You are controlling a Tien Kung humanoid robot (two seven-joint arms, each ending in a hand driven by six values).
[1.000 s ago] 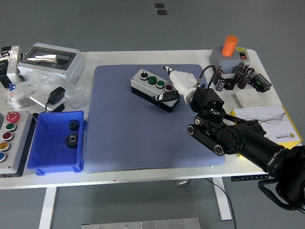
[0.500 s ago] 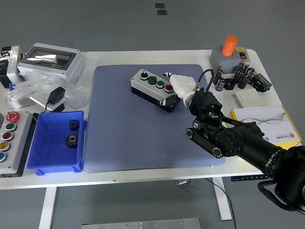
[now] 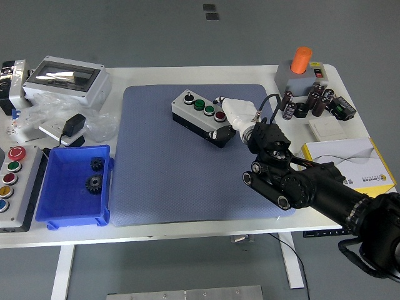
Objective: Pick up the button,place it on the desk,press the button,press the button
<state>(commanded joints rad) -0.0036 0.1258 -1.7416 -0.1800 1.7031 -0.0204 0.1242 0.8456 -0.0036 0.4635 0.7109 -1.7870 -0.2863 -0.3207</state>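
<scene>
A white table [image 3: 187, 232] on white legs stands on a grey floor [image 3: 156, 31].

The white bench [image 3: 187, 75] carries a blue mat [image 3: 181, 181] at its centre, a blue bin [image 3: 62, 215] and a button panel [image 3: 11, 181] at the left. A grey enclosure [image 3: 65, 78] sits far left; an orange-capped box [image 3: 300, 72], black parts [image 3: 312, 100] and papers [image 3: 350, 153] lie right.

Bright even overhead light, soft faint shadows, sharp focus, no glare
</scene>
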